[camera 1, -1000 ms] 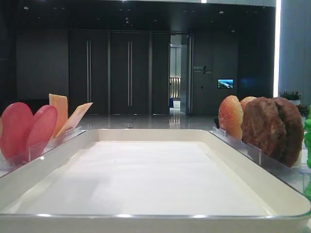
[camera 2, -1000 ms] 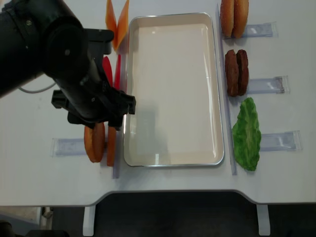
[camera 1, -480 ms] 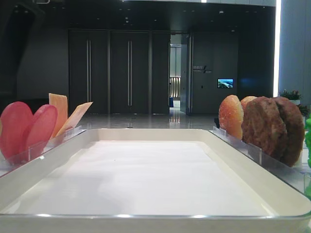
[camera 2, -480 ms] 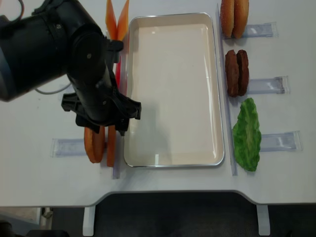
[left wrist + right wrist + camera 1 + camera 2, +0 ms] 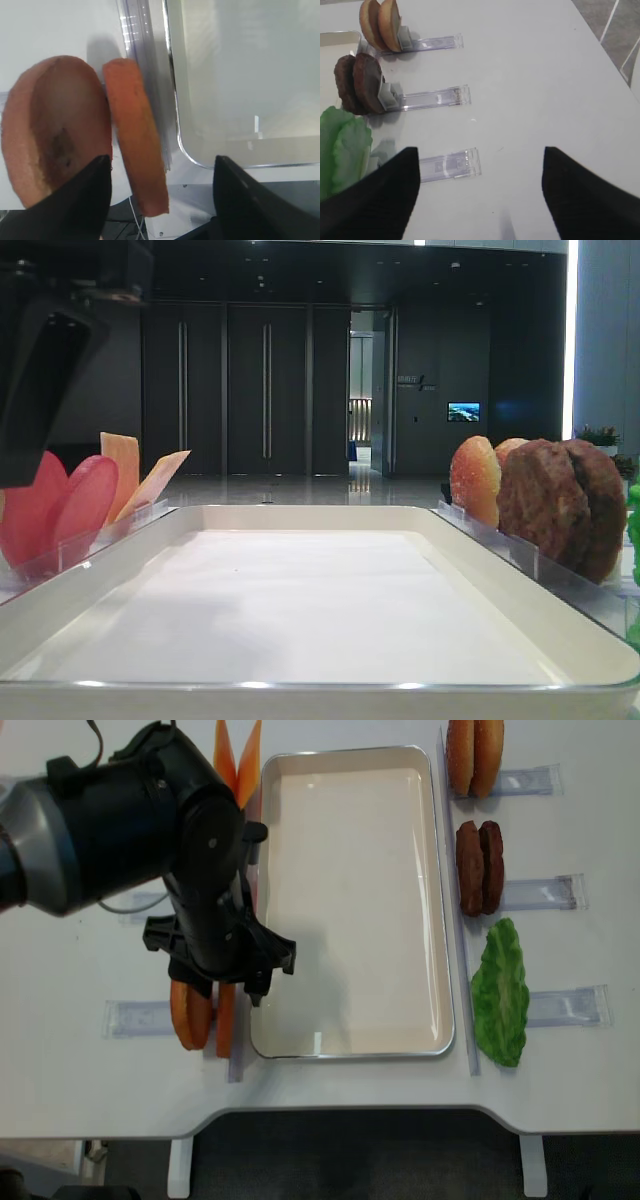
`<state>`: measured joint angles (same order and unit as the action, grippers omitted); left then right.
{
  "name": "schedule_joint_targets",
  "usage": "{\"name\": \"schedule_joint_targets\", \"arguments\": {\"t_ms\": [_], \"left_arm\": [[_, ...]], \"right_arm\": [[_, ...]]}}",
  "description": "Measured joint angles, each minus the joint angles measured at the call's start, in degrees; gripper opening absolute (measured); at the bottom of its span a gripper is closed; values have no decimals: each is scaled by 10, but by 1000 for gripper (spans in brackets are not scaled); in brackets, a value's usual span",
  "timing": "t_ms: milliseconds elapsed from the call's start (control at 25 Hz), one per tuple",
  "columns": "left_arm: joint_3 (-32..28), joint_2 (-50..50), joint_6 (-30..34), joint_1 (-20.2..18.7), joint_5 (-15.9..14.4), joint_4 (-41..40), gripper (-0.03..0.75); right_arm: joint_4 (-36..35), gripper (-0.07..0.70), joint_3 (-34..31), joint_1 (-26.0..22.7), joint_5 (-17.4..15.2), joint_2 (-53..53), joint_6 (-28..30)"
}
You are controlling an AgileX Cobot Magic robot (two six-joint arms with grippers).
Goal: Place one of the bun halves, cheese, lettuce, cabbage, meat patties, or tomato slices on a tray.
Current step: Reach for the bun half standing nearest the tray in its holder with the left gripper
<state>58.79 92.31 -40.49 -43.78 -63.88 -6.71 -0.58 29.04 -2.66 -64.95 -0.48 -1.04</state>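
Observation:
My left gripper (image 5: 162,200) hangs open over two bun halves standing in a rack left of the tray (image 5: 350,870). The thin orange half (image 5: 135,150) lies between its fingers, untouched. The pale-faced half (image 5: 55,130) stands just left of them. From above, the arm covers the tomato slices (image 5: 60,505). Cheese (image 5: 237,765) stands behind them. Meat patties (image 5: 479,867) and lettuce (image 5: 500,990) are right of the tray. Cabbage is out of view. My right gripper (image 5: 480,195) is open over bare table, holding nothing.
Domed speckled bun pieces (image 5: 472,758) stand in a rack at the back right. Clear plastic racks (image 5: 432,97) stretch out to the right of the patties and the lettuce. The table's front edge runs just below the tray. The left arm (image 5: 40,370) looms dark in the low view.
The left arm has swung right and nearer the tray, settling over the bun halves. It now shows as a dark shape at the low view's upper left.

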Motion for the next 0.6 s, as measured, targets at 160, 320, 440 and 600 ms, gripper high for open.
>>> {"name": "schedule_joint_targets", "arguments": {"t_ms": [160, 320, 440, 600], "left_arm": [[0, 12, 7, 0, 0, 1, 492], [0, 23, 15, 0, 0, 1, 492], [0, 29, 17, 0, 0, 1, 469], [0, 29, 17, 0, -7, -5, 393]], "right_arm": [[0, 489, 0, 0, 0, 0, 0], [0, 489, 0, 0, 0, 0, 0], [0, 489, 0, 0, 0, 0, 0], [0, 489, 0, 0, 0, 0, 0]]}}
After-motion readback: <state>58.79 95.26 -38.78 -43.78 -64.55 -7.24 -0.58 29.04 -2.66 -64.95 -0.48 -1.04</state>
